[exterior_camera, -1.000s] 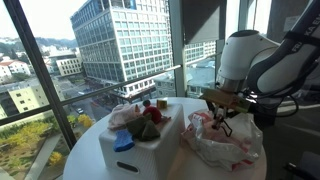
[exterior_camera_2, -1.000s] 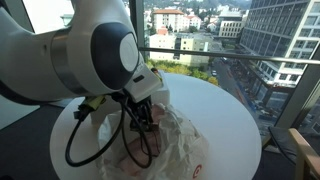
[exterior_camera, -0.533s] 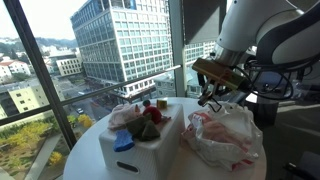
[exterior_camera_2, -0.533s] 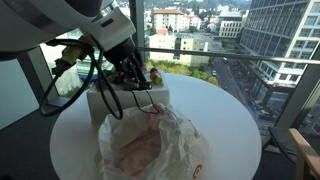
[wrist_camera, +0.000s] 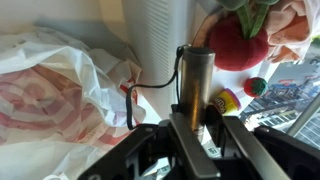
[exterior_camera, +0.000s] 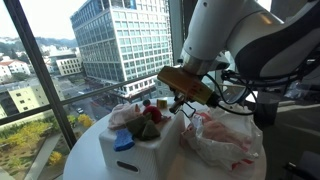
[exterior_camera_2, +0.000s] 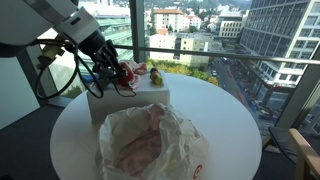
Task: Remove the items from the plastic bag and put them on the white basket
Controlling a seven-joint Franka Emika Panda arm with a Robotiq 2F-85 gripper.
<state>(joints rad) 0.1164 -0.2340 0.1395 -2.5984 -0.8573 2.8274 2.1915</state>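
In the wrist view my gripper [wrist_camera: 195, 120] is shut on a brownish metallic cylinder [wrist_camera: 197, 80], held over the edge of the white basket [wrist_camera: 155, 40]. On top of the basket are a red round item [wrist_camera: 238, 42], a yellow can [wrist_camera: 228, 100] and a small red and green ball [wrist_camera: 256, 86]. The crinkled plastic bag [wrist_camera: 50, 90] lies beside the basket, red showing through. In both exterior views the gripper [exterior_camera: 183, 100] [exterior_camera_2: 118, 80] hangs just above the basket [exterior_camera: 140, 150] [exterior_camera_2: 140, 100], next to the bag [exterior_camera: 225, 140] [exterior_camera_2: 150, 145].
Everything stands on a round white table [exterior_camera_2: 225, 115] by tall windows over a city. A blue piece [exterior_camera: 124, 141] hangs on the basket's front. The arm's black cables [exterior_camera_2: 60, 70] hang near the basket. A thin black cable [wrist_camera: 150, 85] runs from the cylinder.
The gripper has lifted out of the plastic bag and moved sideways to above the basket, carrying the cylinder. The bag has stayed on the table.
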